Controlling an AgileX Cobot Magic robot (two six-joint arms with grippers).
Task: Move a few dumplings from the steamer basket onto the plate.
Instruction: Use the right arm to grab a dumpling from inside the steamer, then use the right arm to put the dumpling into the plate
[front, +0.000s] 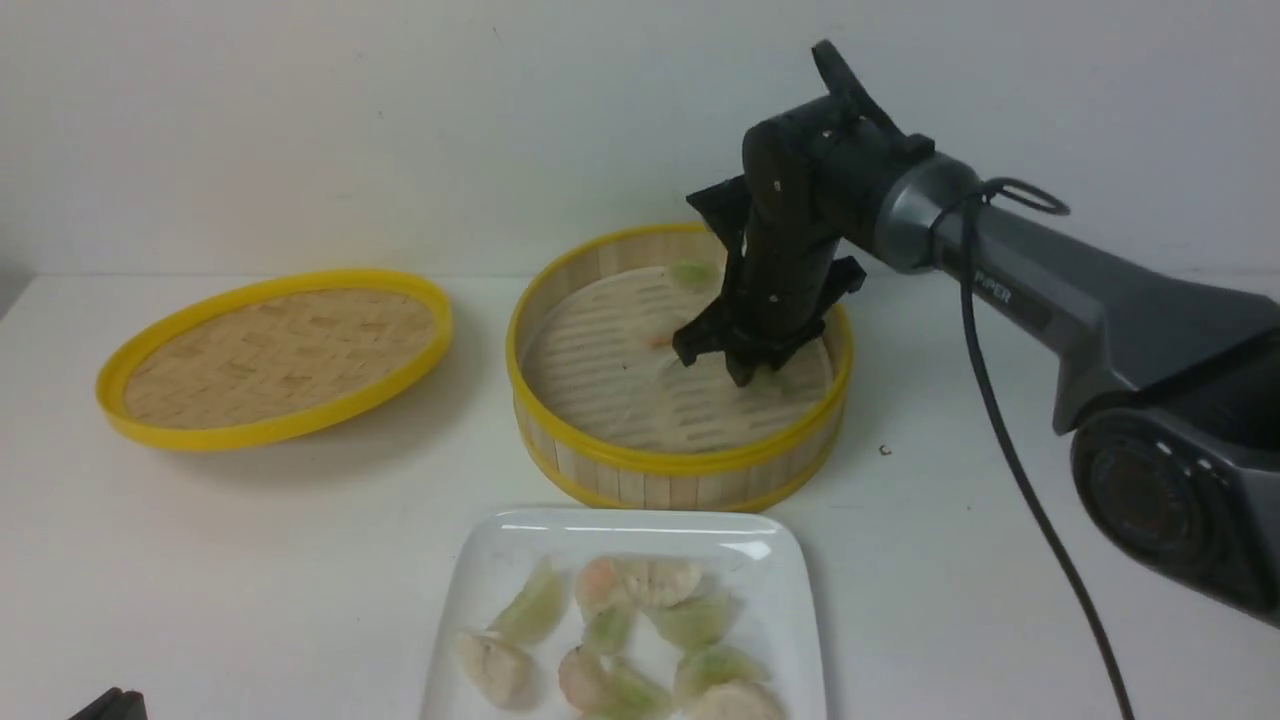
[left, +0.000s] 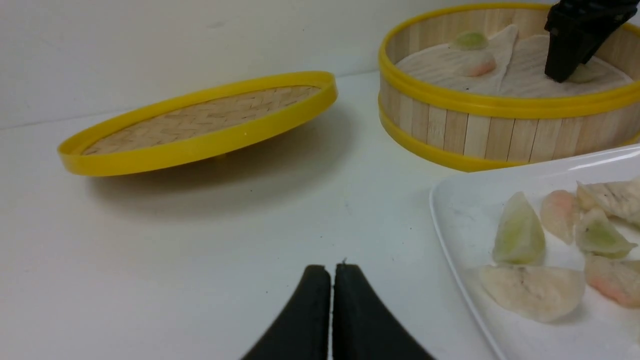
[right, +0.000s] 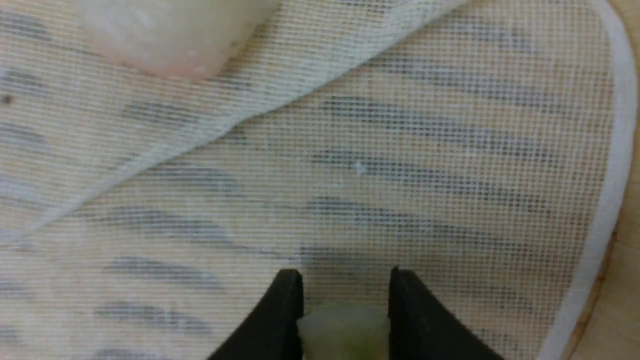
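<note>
White bench (front: 300, 540): right claw (right: 345, 280) pinches one green dumpling (right: 345, 332), probably soft, slippery, best held mid-body; left claw (left: 331, 271) clenched.

The round bamboo steamer basket (front: 680, 465) holds a green dumpling (front: 693, 272) by its far wall, a pinkish dumpling (front: 658, 341) on the folded liner, and a pale green dumpling (right: 345, 332) pinched in the right gripper (right: 345, 280). Just in front, the white square plate (front: 470, 600) carries a cluster of dumplings (front: 620, 640), green, pink and whitish.

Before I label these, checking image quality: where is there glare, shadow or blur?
Front view: glare streaks on the plate rim. Left wrist view: soft shadow under the lid. Right wrist view: pinkish dumpling blurred, liner mesh sharp.
</note>
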